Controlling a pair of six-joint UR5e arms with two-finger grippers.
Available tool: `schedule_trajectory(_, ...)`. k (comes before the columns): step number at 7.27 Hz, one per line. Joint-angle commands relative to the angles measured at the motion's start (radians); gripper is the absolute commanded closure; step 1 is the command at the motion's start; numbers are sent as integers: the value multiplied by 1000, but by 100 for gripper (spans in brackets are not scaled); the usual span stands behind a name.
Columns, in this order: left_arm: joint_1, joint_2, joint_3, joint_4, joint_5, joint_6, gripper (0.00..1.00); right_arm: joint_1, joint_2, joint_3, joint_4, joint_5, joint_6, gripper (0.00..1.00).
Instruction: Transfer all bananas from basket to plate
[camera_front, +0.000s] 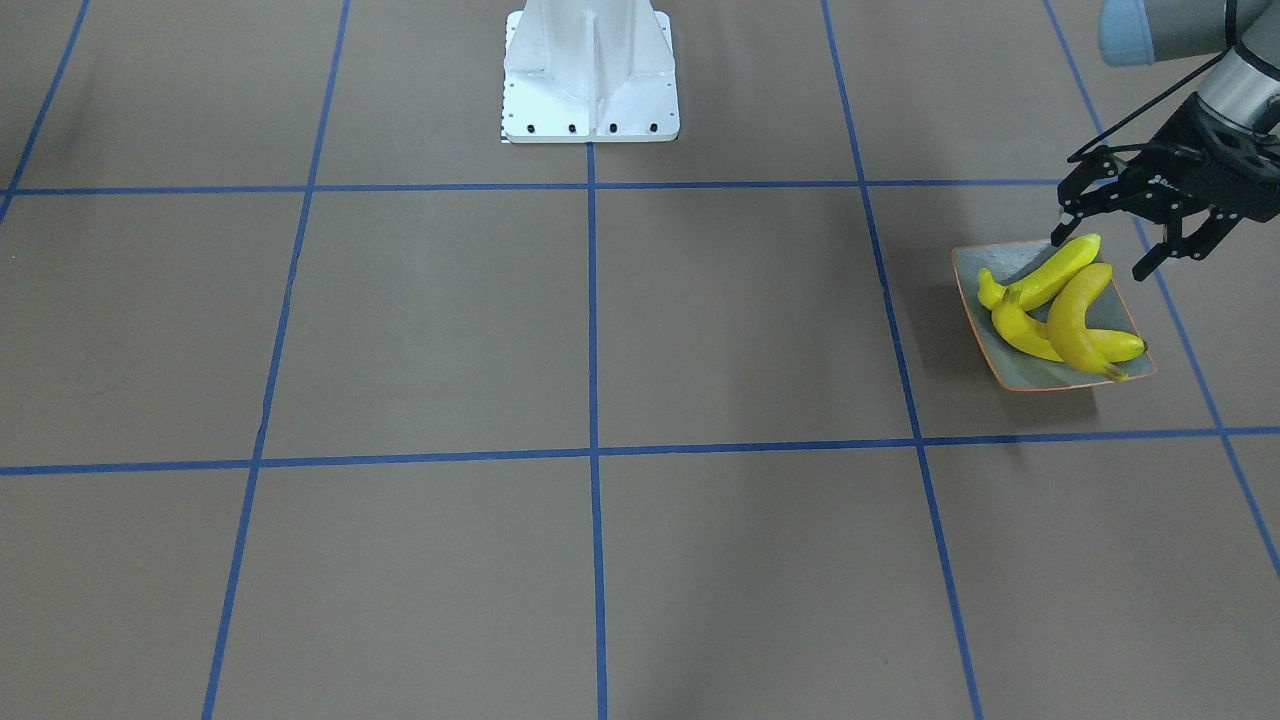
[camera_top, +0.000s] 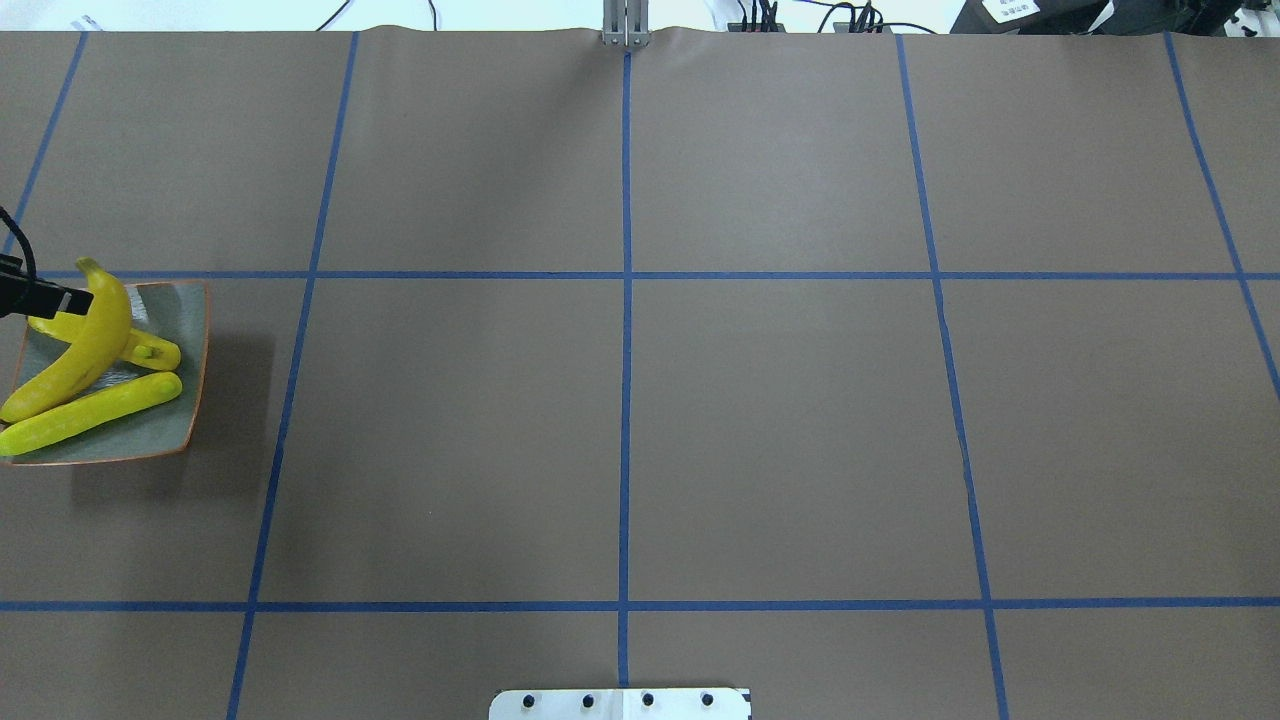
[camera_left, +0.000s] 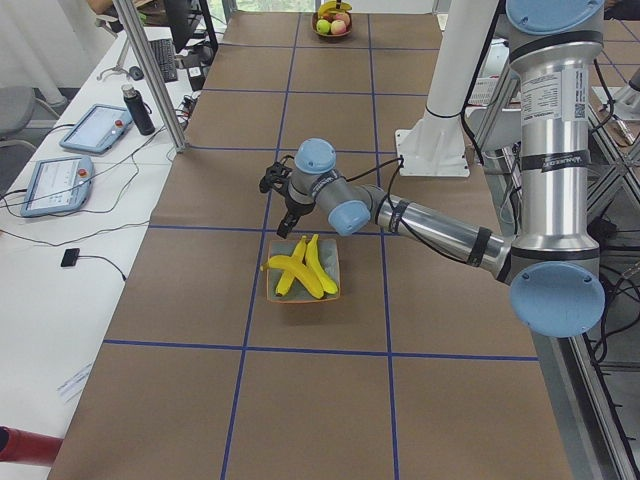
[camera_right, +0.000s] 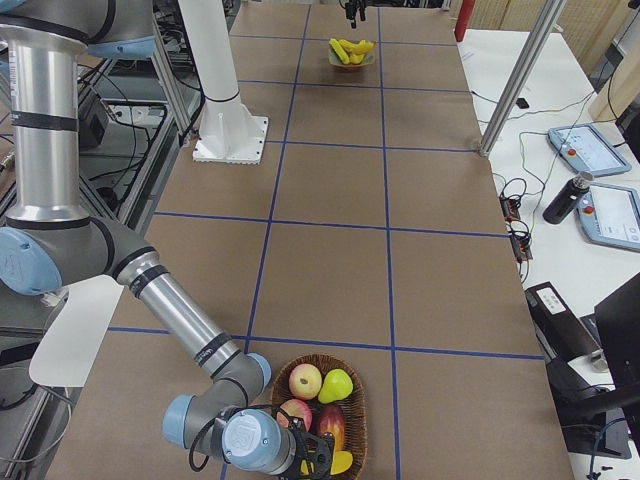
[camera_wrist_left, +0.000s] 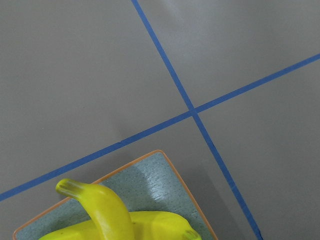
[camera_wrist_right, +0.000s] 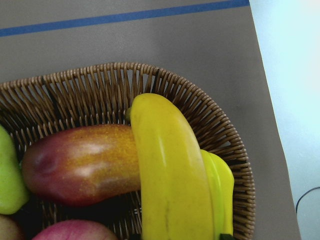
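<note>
1. Plate (camera_front: 1012, 372), right-centre of the front view. Three bananas (camera_front: 1075, 320) lie piled on it, crossing one another.
2. Left claw (camera_front: 1100, 252) hangs over the plate's upper edge, spread wide and pinching nothing. One fingertip is close by a banana's tip.
3. Basket (camera_wrist_right: 200, 100), bottom of the right-side view. It holds a basket banana (camera_wrist_right: 170, 180) beside a reddish fruit (camera_wrist_right: 80, 165), with what seems a second yellow one tucked behind.
4. Right claw (camera_right: 315, 452) sits low over the basket. It is part open; closing or not, I cannot tell.
5. Judged: well along. The fruit in the basket is still to move.
</note>
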Motion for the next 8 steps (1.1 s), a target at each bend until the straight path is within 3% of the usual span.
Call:
schedule_trajectory(1, 0, 0, 3, 0, -2, 0, 0, 0, 2, 38, 27, -11, -4, 100)
schedule_trajectory(5, 0, 0, 3, 0, -5, -2, 0, -1, 41, 241, -57, -7, 17, 100)
schedule_trajectory(8, 3, -17, -2, -3, -5, -89, 0, -160, 58, 426, -62, -4, 297, 100)
